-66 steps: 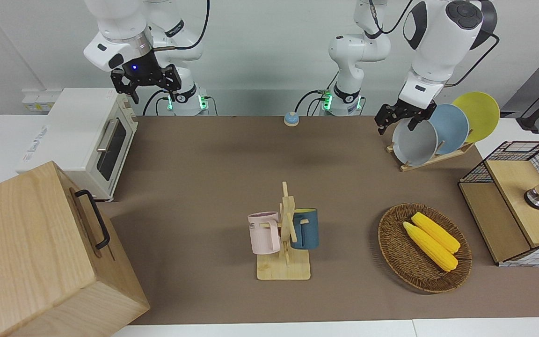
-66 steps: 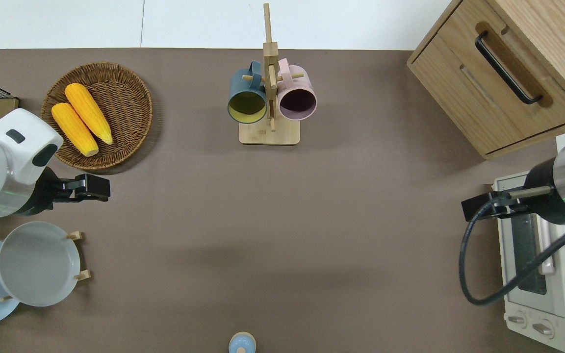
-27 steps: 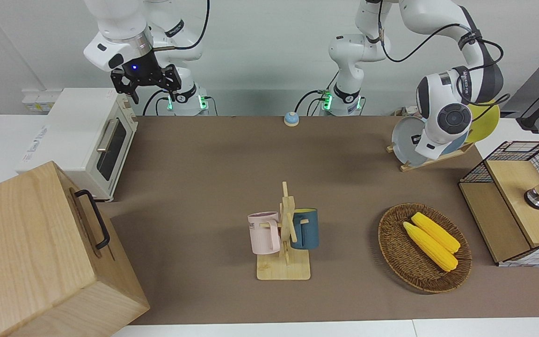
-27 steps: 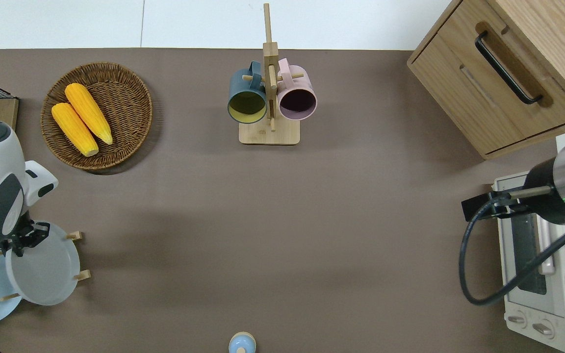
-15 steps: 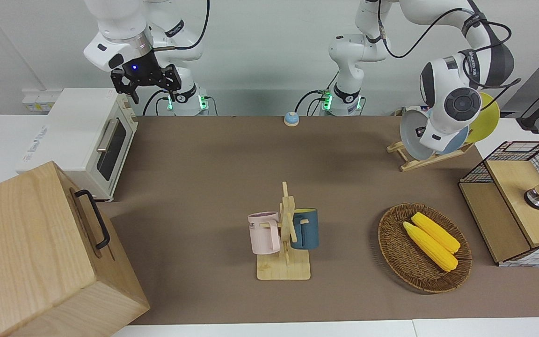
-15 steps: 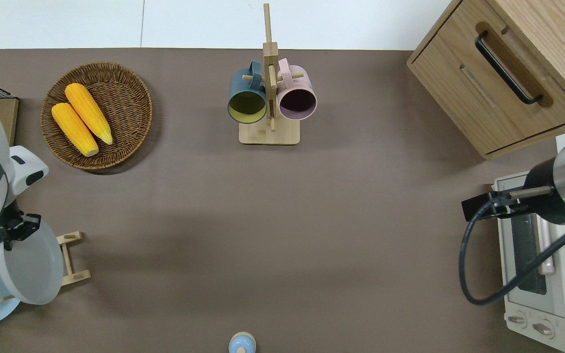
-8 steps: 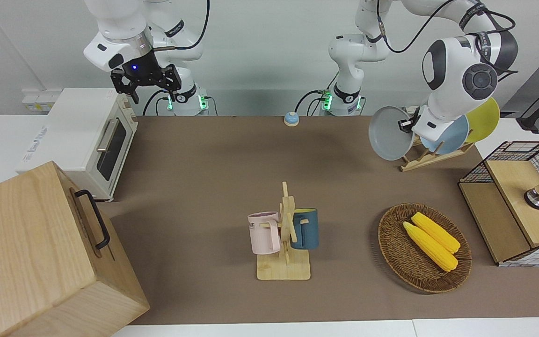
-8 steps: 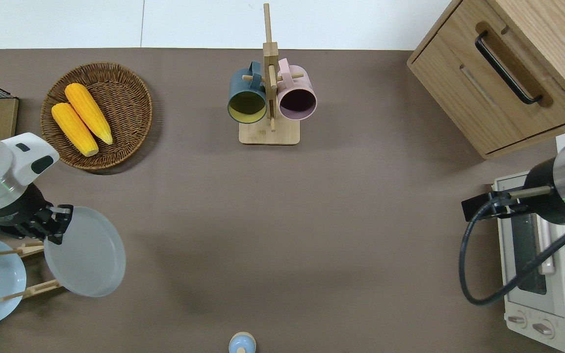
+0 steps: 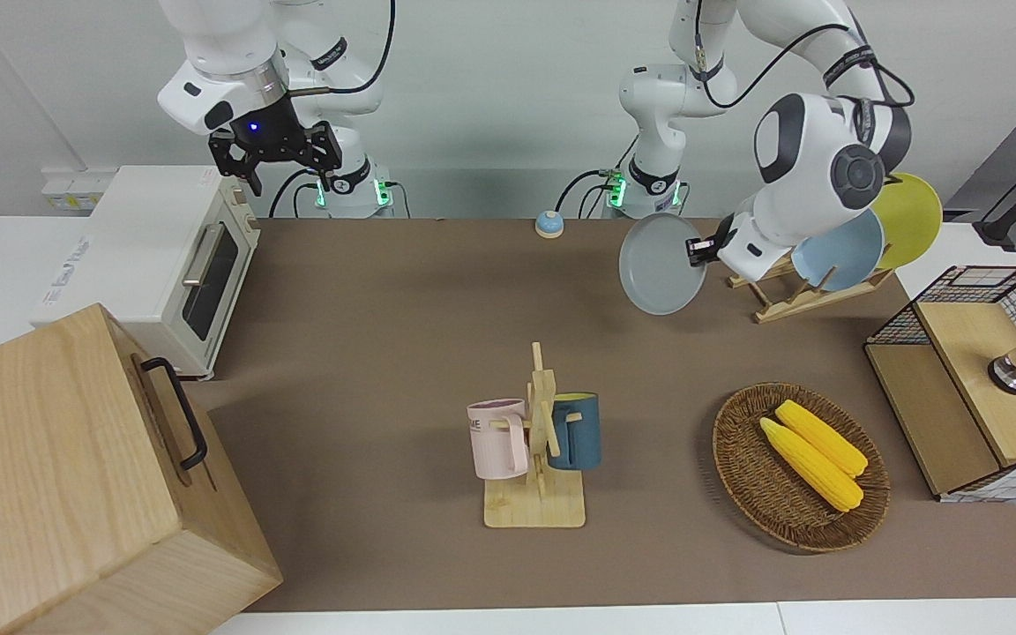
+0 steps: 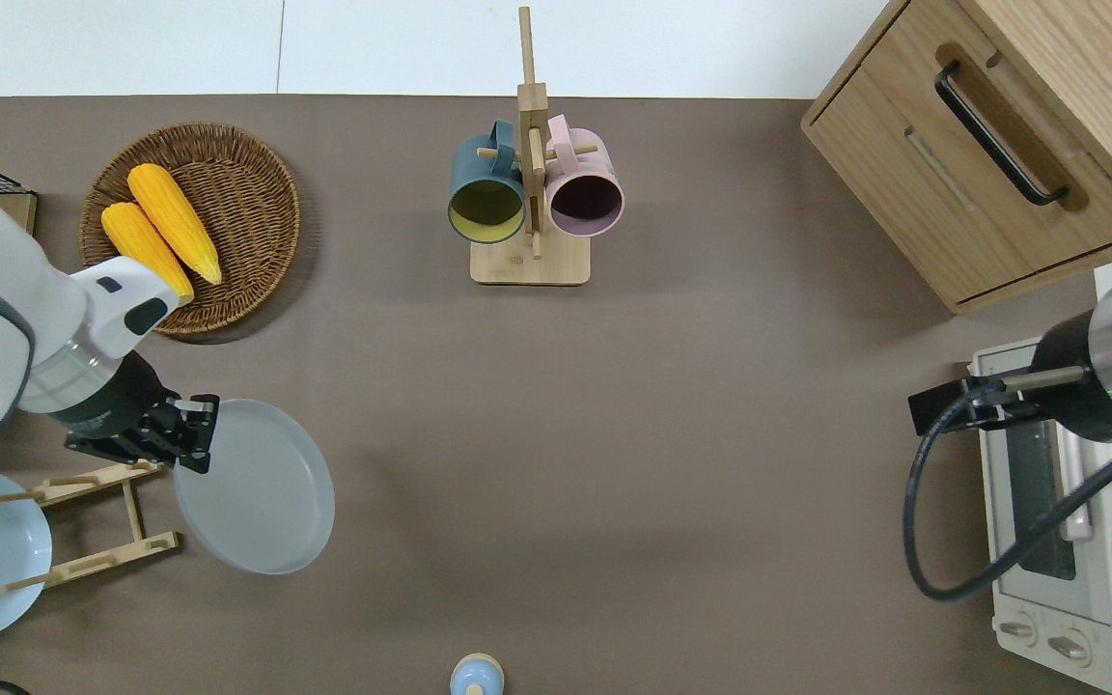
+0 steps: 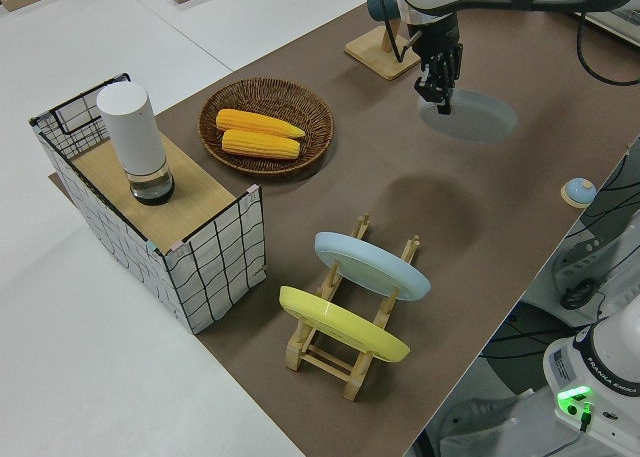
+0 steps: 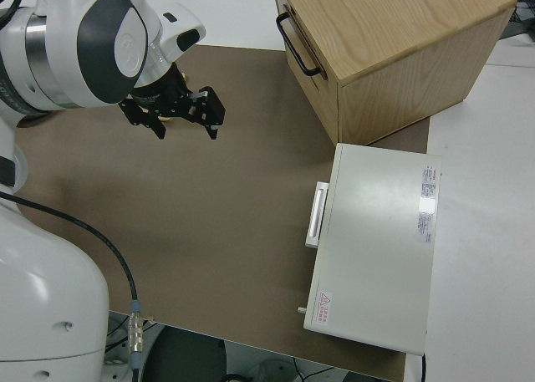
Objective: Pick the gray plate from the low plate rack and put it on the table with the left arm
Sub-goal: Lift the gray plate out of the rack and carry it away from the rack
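Note:
My left gripper [image 10: 191, 434] is shut on the rim of the gray plate [image 10: 257, 487] and holds it in the air, tilted, over the brown table [image 10: 614, 434] just beside the low plate rack [image 10: 102, 521], toward the table's middle. The front view shows the plate [image 9: 660, 265] clear of the rack [image 9: 781, 295], with the left gripper [image 9: 700, 250] at its edge. The left side view shows the plate [image 11: 470, 115] hanging under the gripper [image 11: 442, 87]. The rack's slot nearest the table's middle stands bare. My right gripper [image 9: 272, 154] is parked and open.
A light blue plate [image 9: 843, 251] and a yellow plate [image 9: 909, 216] stand in the rack. A wicker basket [image 10: 247, 193] holds two corn cobs. There is also a mug stand [image 10: 529, 193], a wooden drawer cabinet [image 10: 1000, 145], a toaster oven [image 10: 1048, 521], a wire basket [image 9: 993, 353] and a small blue bell [image 10: 476, 674].
My left gripper closed on the gray plate's rim, lifted it out of the rack and carried it toward the table's middle. The right arm has not moved.

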